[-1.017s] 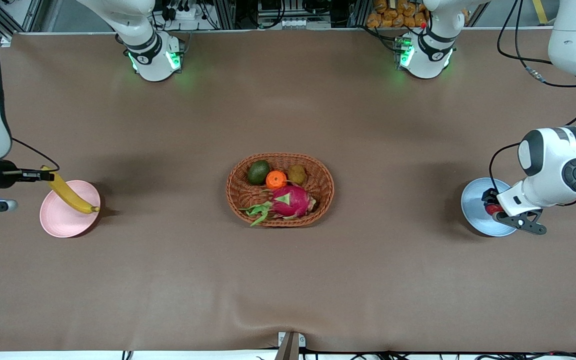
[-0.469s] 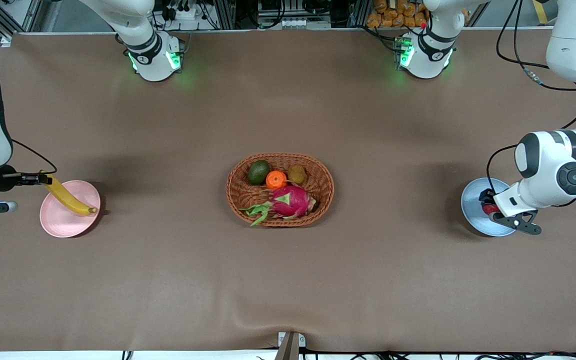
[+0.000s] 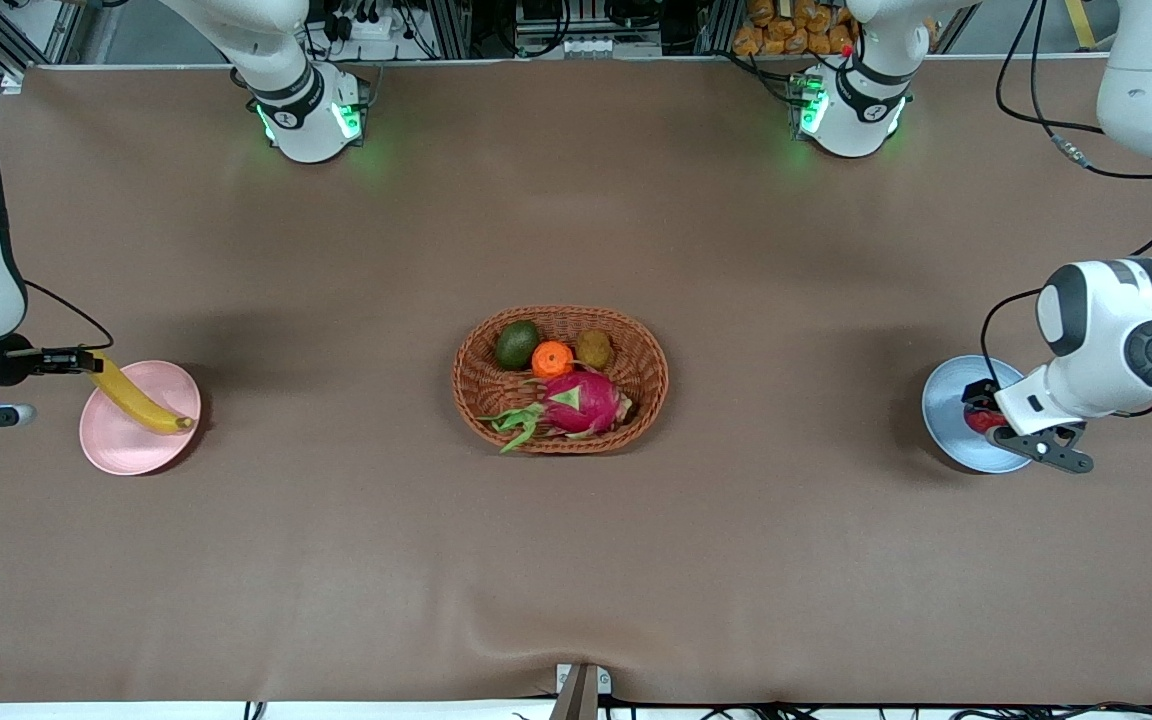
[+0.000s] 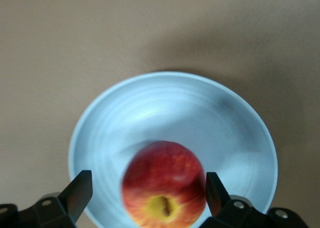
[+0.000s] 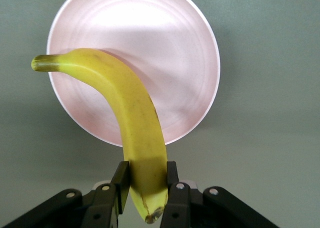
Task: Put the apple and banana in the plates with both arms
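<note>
the right gripper (image 5: 145,185), at the left edge of the front view, has its jaws clamped on one end of the banana (image 5: 117,118), which slants over the pink plate (image 5: 175,47) for lowering. at the right edge, the left gripper (image 4: 147,193) stands spread wide; the apple (image 4: 162,183) sits between its fingers on the blue plate (image 4: 210,112), apparently released.

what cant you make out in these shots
- Apple, front view: mostly hidden by the left arm's wrist.
- Whether the banana touches the pink plate: neither view settles it.
- Left gripper, left wrist view: fingers wide of the apple; its lower edge is cut off.
</note>
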Robot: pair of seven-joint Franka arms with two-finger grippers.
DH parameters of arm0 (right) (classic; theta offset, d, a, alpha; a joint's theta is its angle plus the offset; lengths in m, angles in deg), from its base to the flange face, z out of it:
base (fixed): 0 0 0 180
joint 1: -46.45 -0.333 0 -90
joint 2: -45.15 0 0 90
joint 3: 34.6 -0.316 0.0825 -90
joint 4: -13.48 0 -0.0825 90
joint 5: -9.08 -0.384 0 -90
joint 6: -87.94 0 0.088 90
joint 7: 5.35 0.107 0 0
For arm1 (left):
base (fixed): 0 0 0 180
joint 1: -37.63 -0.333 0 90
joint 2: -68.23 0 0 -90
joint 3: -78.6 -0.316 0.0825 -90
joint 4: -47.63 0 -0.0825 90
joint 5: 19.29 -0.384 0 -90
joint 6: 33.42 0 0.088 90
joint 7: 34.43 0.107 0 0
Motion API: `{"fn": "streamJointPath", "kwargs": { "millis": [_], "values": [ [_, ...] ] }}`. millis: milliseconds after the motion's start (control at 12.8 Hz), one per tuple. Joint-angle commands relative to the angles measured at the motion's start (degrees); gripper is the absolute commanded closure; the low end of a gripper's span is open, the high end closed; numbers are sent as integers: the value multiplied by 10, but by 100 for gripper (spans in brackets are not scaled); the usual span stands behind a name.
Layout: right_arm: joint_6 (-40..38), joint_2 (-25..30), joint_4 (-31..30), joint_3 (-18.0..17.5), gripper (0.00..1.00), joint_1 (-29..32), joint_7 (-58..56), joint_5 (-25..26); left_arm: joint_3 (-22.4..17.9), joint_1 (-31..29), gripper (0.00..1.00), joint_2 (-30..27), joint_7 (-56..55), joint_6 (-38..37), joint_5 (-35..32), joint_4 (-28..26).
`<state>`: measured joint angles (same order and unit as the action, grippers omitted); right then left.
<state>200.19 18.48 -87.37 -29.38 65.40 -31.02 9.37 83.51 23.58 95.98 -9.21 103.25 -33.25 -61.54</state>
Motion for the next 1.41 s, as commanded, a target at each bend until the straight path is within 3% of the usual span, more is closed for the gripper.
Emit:
{"fn": "streamJointPath", "kwargs": {
  "millis": [0, 156, 235, 313, 391, 547, 782, 939, 1173, 1330],
  "values": [
    [24, -8, -2, -9, 98, 13, -32, 2, 9, -2, 0, -65, 29, -52, -11, 2],
    [25, -21, -1, -10, 92, 14, -32, -1, 35, 0, 0, -91, 29, -120, -10, 33],
    [28, -22, -1, -10, 85, 14, -32, -4, 45, 1, 0, -97, 29, -167, -10, 64],
    [28, -26, 0, -10, 71, 13, -32, -11, 58, 1, 0, -97, 29, -217, -8, 102],
    [28, -30, 1, -10, 36, 14, -32, -17, 71, 1, 0, -97, 29, -265, -7, 143],
    [28, -33, 3, -10, 0, 13, -32, -26, 88, 1, 0, -96, 29, -319, 2, 212],
    [22, -33, 10, -10, 0, 10, -32, -27, 109, 2, 0, -113, 7, -373, 29, 276],
    [3, -30, 28, -11, 0, 7, -31, -27, 111, 3, 0, -148, -57, -391, 45, 278],
    [-117, -28, 141, -10, 0, -1, -26, -27, 135, 0, 0, -196, -136, -434, 46, 277],
    [-134, -25, 196, -11, 0, -10, -24, -35, 144, 0, 0, -230, -185, -474, 56, 275]
  ]
}}
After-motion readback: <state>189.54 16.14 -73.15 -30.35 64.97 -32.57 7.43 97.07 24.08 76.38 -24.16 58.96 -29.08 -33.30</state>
